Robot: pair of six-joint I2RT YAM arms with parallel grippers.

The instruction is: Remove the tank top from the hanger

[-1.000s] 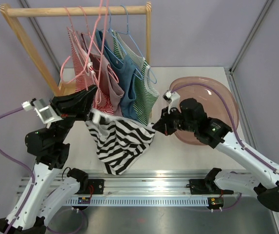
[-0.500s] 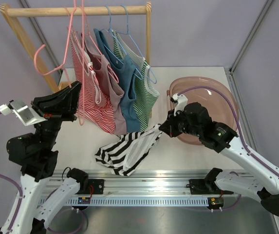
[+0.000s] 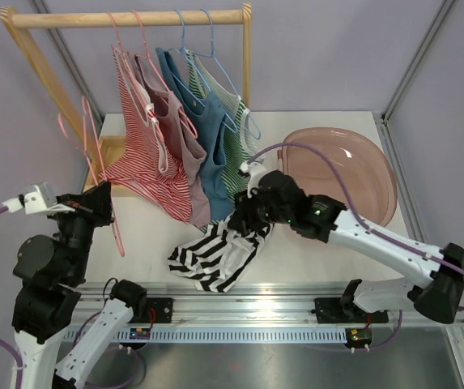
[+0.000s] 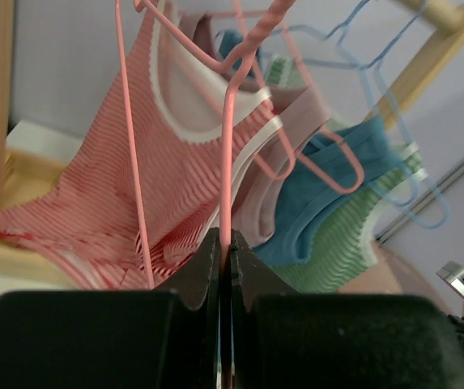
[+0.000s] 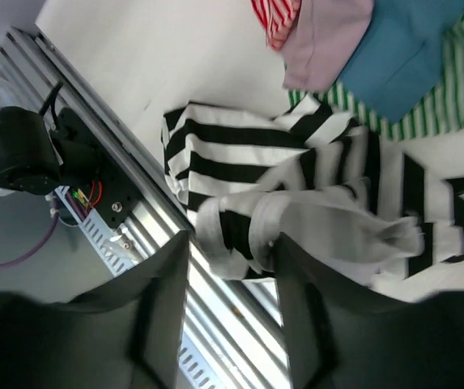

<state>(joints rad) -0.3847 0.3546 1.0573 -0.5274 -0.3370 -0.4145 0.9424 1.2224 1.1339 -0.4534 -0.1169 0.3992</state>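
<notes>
Moved since a second ago: the black-and-white striped tank top [image 3: 211, 258] is off the pink wire hanger [image 4: 227, 162] and down on the white table [image 3: 146, 235]; my left arm has swung that hanger out to the left, away from the wooden rail [image 3: 134, 18]; my right arm has come in low over the cloth
Left side: my left gripper [image 4: 225, 259] is pinched tight on the hanger's wire; the hanger carries nothing
Right side: my right gripper [image 5: 232, 251] has its jaws parted with nothing clamped; the striped cloth lies loose just beyond the fingertips
Tank top's place: a crumpled heap near the table's front edge, just below the other hung tops [image 3: 215, 162]
Key relation: the heap lies directly under and ahead of my right gripper, well apart from my left; its long axis runs from the right gripper down-left toward the near edge; my right arm is far the nearer
Judgement: top and hanger look parted already; any further handling of the cloth falls to my right arm
</notes>
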